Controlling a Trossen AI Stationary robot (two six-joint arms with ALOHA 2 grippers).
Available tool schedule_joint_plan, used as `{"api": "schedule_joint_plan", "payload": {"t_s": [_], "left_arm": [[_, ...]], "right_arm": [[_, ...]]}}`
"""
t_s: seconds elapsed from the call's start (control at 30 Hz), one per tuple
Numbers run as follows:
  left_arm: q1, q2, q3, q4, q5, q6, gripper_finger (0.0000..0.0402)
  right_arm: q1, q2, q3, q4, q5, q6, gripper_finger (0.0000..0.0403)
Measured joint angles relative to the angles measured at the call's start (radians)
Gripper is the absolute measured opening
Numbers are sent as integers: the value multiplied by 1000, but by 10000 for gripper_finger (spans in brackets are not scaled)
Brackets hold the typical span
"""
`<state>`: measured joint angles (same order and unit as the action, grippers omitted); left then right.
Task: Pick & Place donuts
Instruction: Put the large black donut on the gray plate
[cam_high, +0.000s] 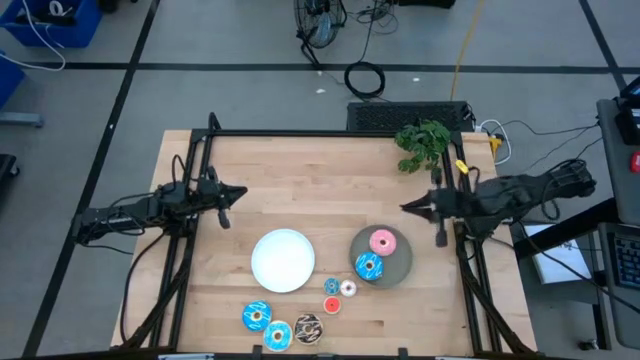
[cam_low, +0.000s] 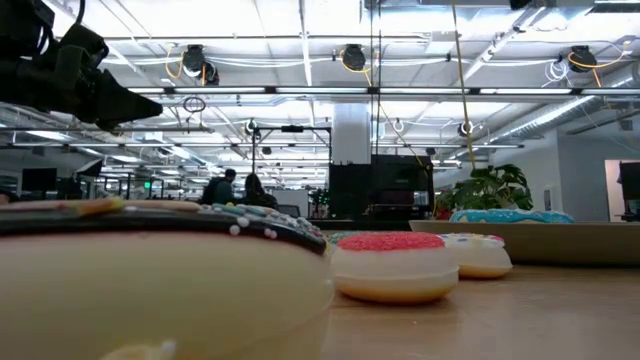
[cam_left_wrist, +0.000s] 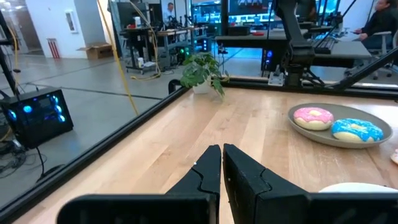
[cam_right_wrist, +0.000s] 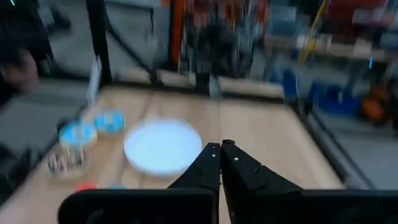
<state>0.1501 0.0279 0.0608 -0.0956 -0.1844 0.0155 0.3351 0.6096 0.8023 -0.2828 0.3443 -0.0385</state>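
Observation:
A pink donut (cam_high: 381, 241) and a blue-iced donut (cam_high: 368, 266) lie on the grey plate (cam_high: 399, 268); they also show in the left wrist view as pink donut (cam_left_wrist: 313, 117) and blue donut (cam_left_wrist: 356, 129). Two blue-iced donuts (cam_high: 257, 316) (cam_high: 277, 335), a brown sprinkled donut (cam_high: 307, 327), a tiny red donut (cam_high: 331, 287) and a pale pink one (cam_high: 348, 288) lie on the table near its near edge. My left gripper (cam_high: 240, 193) hovers shut at the table's left, my right gripper (cam_high: 405, 208) shut at the right, above the grey plate's far side.
An empty white plate (cam_high: 283, 260) sits mid-table beyond the loose donuts, left of the grey plate. A small potted plant (cam_high: 422, 143) stands at the far right corner. Black frame rails (cam_high: 330, 134) run along the table's edges. Bare wood lies across the far half.

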Motion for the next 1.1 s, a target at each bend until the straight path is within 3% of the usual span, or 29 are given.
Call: {"api": "schedule_joint_plan", "payload": {"t_s": [0.1,0.3,0.4,0.83,1.0,1.1], "left_arm": [[0,0,0,-6,0,-9,26],[0,0,0,-6,-5,8,26],[0,0,1,-6,-61,66,26],[0,0,0,53,-105,-124,26],[0,0,0,55,-105,-140,26],[0,0,0,55,-85,-231,26]], "right_arm": [[0,-101,-145,192,-4,-51,1],[0,-239,-396,391,-8,-82,0],[0,-275,-488,492,-27,-114,0],[0,-472,-687,598,-34,-172,0],[0,-490,-767,704,-30,-212,0],[0,-487,-783,704,-31,-237,0]]}}
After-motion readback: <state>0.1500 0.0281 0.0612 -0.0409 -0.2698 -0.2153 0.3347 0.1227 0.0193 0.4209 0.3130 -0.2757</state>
